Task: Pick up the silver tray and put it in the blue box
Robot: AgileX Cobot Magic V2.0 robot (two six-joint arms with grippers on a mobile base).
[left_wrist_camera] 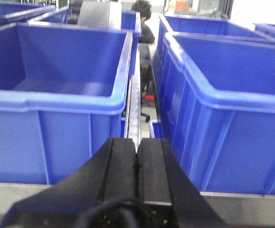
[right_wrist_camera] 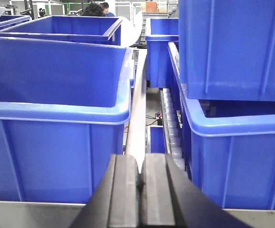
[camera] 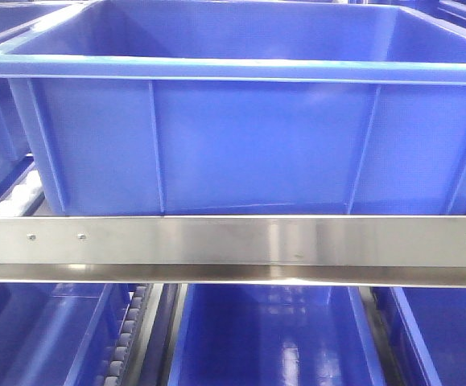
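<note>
The blue box (camera: pixel 241 137) fills the front view, standing just behind a steel rail. It is the crate on the right in the left wrist view (left_wrist_camera: pixel 222 95) and the crate on the left in the right wrist view (right_wrist_camera: pixel 56 85). The silver tray is out of view. My left gripper (left_wrist_camera: pixel 137 142) is shut and empty, pointing into the gap at the box's left side. Shut and empty too, my right gripper (right_wrist_camera: pixel 141 164) points into the gap at its right side.
A steel rail (camera: pixel 233 241) runs across in front of the box. More blue crates stand on both sides (left_wrist_camera: pixel 56 95), stacked at the right (right_wrist_camera: pixel 232 47), with others on a lower level (camera: pixel 273 338). Roller tracks (right_wrist_camera: pixel 173 128) run between the rows. A person (left_wrist_camera: pixel 142 14) and a grey panel (left_wrist_camera: pixel 97 13) are far back.
</note>
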